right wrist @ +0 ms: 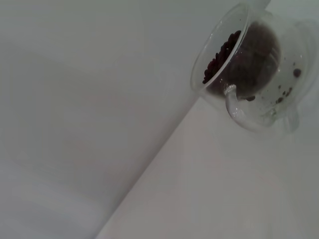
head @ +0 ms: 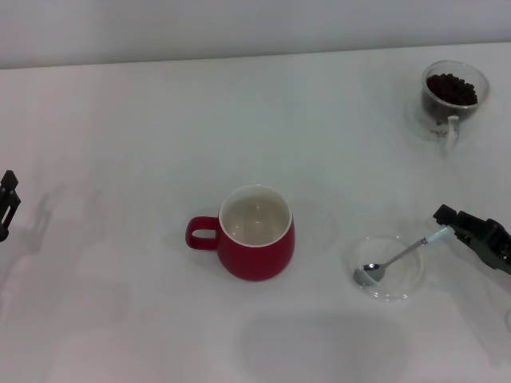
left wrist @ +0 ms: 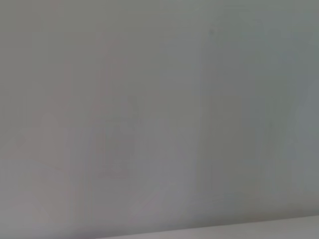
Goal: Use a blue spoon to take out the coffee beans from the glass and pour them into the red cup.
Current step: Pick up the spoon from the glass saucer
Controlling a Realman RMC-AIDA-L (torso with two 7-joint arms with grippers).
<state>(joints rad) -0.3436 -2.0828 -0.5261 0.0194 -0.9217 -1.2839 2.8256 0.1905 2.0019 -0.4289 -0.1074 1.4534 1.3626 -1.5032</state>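
Deep-red cup (head: pixel 257 239) (white inside), dark brown beans (head: pixel 452 88), clear glass (head: pixel 452 100)

No legible text (or labels) anywhere

Head view: the left pincer (head: pixel 7 203) is cut off by the frame's edge, only a dark sliver showing, its fingers unreadable. The right pincer (head: pixel 459 225) runs out of frame, and it holds the blue spoon (head: pixel 399 258) by the handle. The left wrist view shows only featureless grey blur.
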